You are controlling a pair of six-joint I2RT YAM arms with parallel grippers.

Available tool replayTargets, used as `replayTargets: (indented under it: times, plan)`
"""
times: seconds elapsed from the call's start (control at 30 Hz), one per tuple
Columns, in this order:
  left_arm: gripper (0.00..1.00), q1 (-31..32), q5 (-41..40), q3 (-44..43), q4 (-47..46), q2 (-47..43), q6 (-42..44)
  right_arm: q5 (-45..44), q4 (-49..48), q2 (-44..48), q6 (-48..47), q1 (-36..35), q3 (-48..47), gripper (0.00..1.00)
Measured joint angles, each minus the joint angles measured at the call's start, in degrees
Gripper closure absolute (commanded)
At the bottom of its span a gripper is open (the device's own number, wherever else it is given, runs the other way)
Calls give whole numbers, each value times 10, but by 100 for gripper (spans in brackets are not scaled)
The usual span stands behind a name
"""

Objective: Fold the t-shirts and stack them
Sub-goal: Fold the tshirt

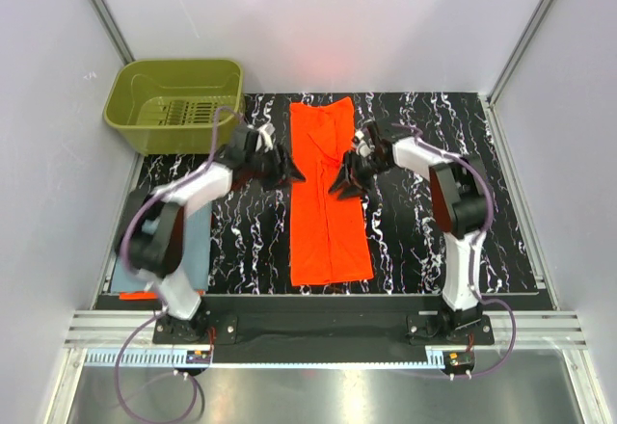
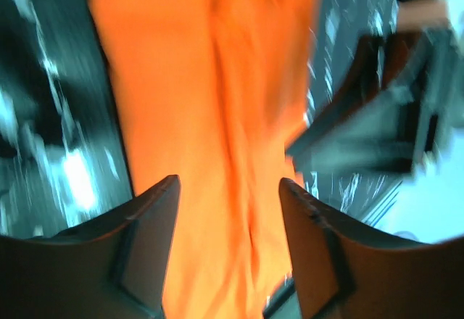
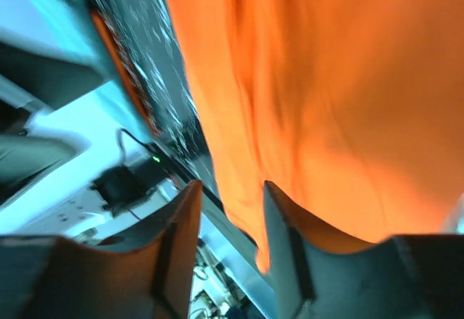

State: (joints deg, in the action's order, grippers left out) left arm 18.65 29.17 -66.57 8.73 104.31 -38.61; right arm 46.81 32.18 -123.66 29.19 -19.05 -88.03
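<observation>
The bright orange t-shirt (image 1: 328, 193) lies as a long narrow strip down the middle of the black marbled mat (image 1: 424, 231). My left gripper (image 1: 292, 172) is at the strip's left edge, about a third of the way down, and is open; its wrist view shows orange cloth (image 2: 210, 101) between the spread fingers (image 2: 156, 225). My right gripper (image 1: 339, 183) is over the strip's right part, open, with the cloth's edge (image 3: 290, 116) by one finger (image 3: 286, 232). A flat blue-grey folded shirt (image 1: 198, 251) lies at the near left, partly under the left arm.
An olive-green plastic basket (image 1: 130, 92) stands at the back left corner. White walls close in the left, back and right. A metal rail (image 1: 318, 326) runs along the near edge by the arm bases. A small orange scrap (image 1: 135, 295) shows at the near left.
</observation>
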Motion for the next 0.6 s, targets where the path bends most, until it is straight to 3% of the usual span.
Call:
replayTargets:
  times: [0.13, 0.23, 0.4, 0.6]
  plan:
    - [36, 40, -38, 121, 34, -196, 15, -42, 27, 117, -31, 5, 116, 44]
    - [35, 102, -70, 205, 45, -277, 2, -60, 42, 205, -41, 5, 210, 39]
    - [32, 201, -100, 304, 70, -276, -60, -99, 52, 301, -38, 5, 350, 35]
    - [35, 224, -122, 361, 37, -285, -169, -122, 48, 358, -15, 7, 457, 34]
